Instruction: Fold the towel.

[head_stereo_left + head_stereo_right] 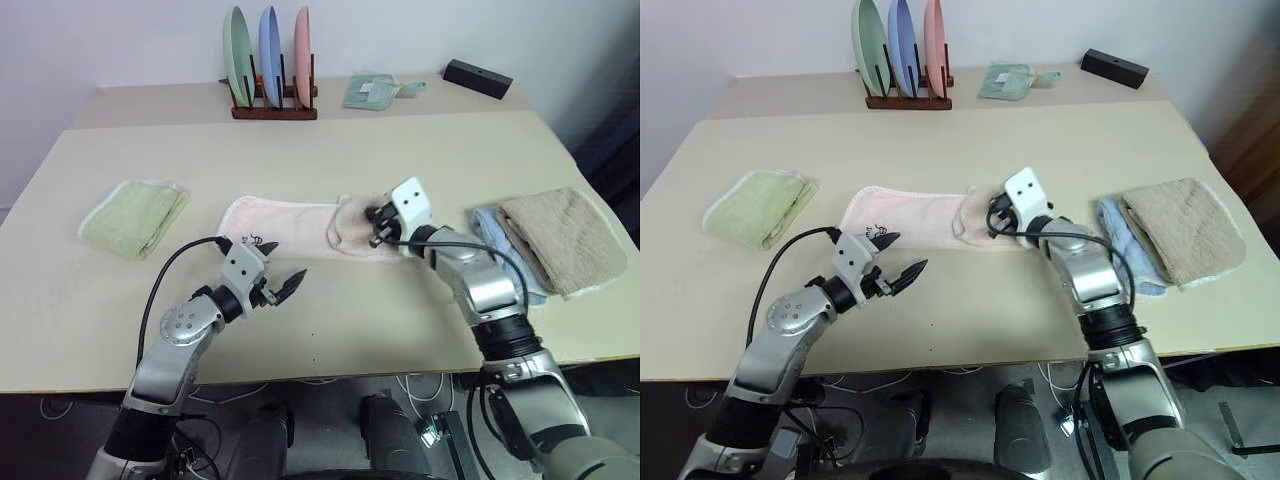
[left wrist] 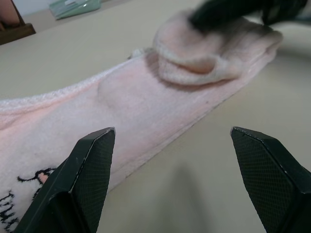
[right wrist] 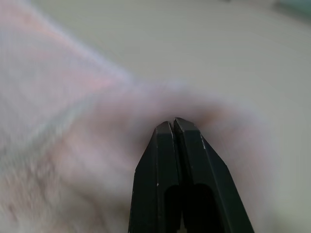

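Observation:
The pale pink towel (image 1: 285, 225) lies as a long strip across the middle of the table (image 1: 330, 320), with a small dark logo (image 1: 255, 241) at its near left corner. Its right end is folded back into a rumpled lump (image 2: 209, 58). My right gripper (image 1: 378, 225) rests on that lump, and in the right wrist view its fingers (image 3: 165, 145) are pressed together with no cloth showing between them. My left gripper (image 1: 280, 272) hovers just in front of the towel's near edge, by the logo. It is open, with nothing between its fingers (image 2: 92, 165).
A folded light green towel (image 1: 135, 217) lies at the left. A beige towel (image 1: 560, 238) sits on a light blue one (image 1: 490, 228) at the right. At the back stand a plate rack (image 1: 272, 60), a green packet (image 1: 370, 92) and a black box (image 1: 478, 78).

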Action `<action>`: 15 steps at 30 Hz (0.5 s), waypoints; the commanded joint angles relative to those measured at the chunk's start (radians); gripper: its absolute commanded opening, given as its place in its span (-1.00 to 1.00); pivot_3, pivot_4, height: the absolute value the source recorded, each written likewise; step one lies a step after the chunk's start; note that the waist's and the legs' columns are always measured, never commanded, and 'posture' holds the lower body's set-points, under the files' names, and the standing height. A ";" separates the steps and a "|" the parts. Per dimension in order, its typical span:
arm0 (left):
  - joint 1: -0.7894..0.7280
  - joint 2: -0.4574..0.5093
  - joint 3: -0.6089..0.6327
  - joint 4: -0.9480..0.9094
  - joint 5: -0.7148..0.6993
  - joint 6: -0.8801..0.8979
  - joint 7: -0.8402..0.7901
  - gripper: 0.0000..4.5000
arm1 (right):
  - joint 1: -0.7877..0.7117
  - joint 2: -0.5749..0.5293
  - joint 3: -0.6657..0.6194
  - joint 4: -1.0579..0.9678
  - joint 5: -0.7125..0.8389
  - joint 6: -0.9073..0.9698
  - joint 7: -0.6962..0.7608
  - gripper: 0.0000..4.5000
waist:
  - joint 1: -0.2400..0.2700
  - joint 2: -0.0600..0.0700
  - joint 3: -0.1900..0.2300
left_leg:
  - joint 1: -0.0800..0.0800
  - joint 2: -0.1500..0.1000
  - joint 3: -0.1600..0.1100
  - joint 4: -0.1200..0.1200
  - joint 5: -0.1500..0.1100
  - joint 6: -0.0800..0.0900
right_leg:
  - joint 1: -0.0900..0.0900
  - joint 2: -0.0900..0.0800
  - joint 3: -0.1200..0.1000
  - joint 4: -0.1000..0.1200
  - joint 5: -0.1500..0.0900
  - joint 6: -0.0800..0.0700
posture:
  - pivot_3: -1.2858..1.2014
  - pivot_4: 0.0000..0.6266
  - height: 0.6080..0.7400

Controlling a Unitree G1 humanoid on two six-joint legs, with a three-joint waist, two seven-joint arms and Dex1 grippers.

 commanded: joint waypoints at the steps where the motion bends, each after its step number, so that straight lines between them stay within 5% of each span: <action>1: 0.009 -0.001 0.014 -0.046 -0.005 -0.014 0.006 0.73 | 0.022 0.020 0.019 0.063 -0.047 -0.073 -0.002 -0.98 | -0.001 0.000 0.000 | 0.000 0.000 0.000 0.000 0.000 0.000 | 0.000 0.000 0.000 0.000 0.000 0.000 | 0.03 -0.52 1.00; 9: 0.043 0.013 0.028 -0.077 -0.002 0.019 0.020 0.73 | 0.028 0.025 -0.043 -0.023 -0.015 -0.092 0.004 -0.98 | 0.000 0.000 0.000 | 0.001 0.000 0.000 0.000 0.000 0.000 | 0.001 0.000 0.000 0.000 0.000 0.000 | 0.03 -0.52 1.00; 12: 0.058 0.025 0.046 -0.091 0.015 0.086 0.062 0.73 | 0.019 0.007 -0.088 -0.133 0.024 -0.098 0.026 -0.62 | -0.001 0.000 0.000 | 0.000 0.000 0.000 0.000 0.000 0.000 | 0.000 0.000 0.000 0.000 0.000 0.000 | 0.03 -0.52 1.00; 15: 0.074 -0.025 0.127 -0.160 -0.086 0.287 0.153 1.00 | 0.026 -0.055 -0.046 -0.230 -0.032 -0.156 0.079 0.02 | -0.001 0.000 0.000 | 0.000 0.000 0.000 0.000 0.000 0.000 | 0.000 0.000 0.000 0.000 0.000 0.000 | 0.03 -0.52 1.00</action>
